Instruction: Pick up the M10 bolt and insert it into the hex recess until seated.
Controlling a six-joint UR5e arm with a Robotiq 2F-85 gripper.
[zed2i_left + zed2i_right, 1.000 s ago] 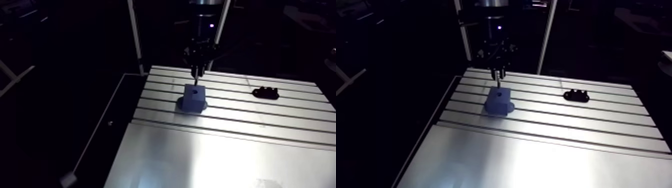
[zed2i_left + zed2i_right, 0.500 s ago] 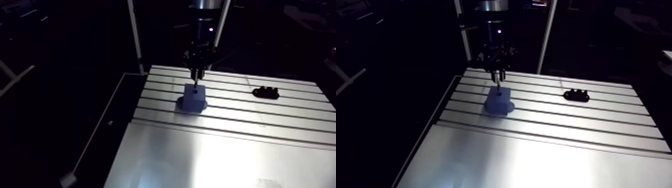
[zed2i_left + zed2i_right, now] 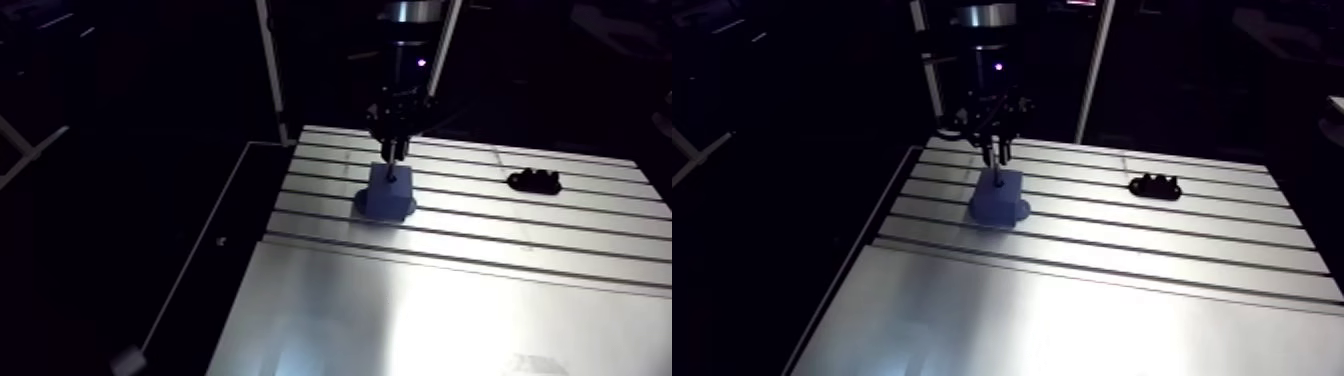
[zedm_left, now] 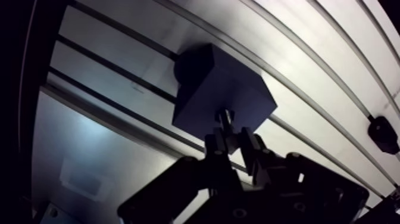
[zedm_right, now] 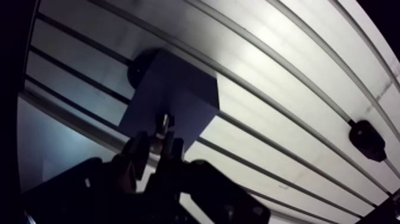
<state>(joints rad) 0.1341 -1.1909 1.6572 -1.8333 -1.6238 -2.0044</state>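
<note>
One risk stood out: the gripper, clamped on the M10 bolt atop the blue block near the tabletop's far left corner, could jam it if tilted off the hidden hex recess.

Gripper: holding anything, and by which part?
The bolt, pinched at its upper end by the gripper; its lower end sticks out over the blue block.

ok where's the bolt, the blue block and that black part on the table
bolt [image 4: 224,118]: wrist view, on its shank just above the block
blue block [image 4: 220,83]: wrist view, on its top face
black part [image 3: 532,182]: arm view, on the middle of its body
</note>
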